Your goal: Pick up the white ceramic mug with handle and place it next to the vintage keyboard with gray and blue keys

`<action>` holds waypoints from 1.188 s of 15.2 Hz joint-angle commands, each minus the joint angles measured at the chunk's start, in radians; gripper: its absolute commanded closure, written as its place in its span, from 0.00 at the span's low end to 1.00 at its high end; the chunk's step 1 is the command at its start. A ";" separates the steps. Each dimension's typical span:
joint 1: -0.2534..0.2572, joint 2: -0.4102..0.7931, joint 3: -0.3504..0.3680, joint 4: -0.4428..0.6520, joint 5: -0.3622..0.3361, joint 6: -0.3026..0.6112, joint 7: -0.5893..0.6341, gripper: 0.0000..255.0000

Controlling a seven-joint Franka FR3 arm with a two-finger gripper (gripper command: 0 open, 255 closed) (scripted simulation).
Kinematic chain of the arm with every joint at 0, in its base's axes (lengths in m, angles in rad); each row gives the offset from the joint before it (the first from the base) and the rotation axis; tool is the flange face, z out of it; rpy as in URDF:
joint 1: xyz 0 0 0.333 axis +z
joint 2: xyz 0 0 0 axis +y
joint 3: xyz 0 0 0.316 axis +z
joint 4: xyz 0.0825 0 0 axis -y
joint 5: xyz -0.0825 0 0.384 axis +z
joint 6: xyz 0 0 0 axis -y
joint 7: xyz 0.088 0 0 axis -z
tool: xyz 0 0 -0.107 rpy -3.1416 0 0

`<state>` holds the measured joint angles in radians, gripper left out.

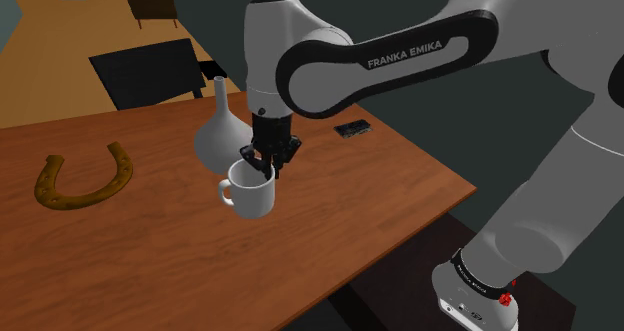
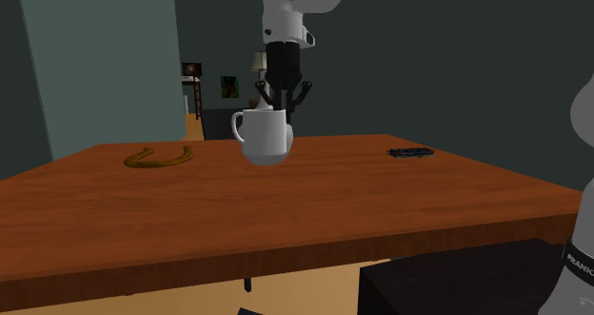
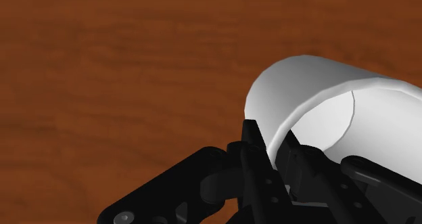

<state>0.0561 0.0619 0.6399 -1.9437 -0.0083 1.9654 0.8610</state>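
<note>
the black gripper [image 3: 276,148] clasps the white mug [image 3: 318,77] by its rim, one finger outside the mug's wall and the other inside it. around the mug spreads the brown, wood-grained table [image 3: 122,67].

Brown wooden table [image 1: 150,264], on it a golden-brown horseshoe [image 1: 85,182], a white vase [image 1: 214,139], a small dark keyboard [image 1: 353,129]

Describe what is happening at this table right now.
The arm's black fingers clasp the rim of the white mug, one inside and one outside, over the wooden table. The small dark keyboard lies apart, toward the shoulder view's right. A white vase stands close beside the mug.
</note>
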 commanded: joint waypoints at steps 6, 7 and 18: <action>-0.002 -0.018 0.000 0.074 0.012 -0.088 -0.006 1.00; -0.002 -0.020 0.000 0.085 0.013 -0.101 -0.007 1.00; -0.041 -0.042 -0.035 0.155 0.024 -0.190 -0.083 1.00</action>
<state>0.0294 0.0327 0.6176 -1.7724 0.0091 1.7694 0.8079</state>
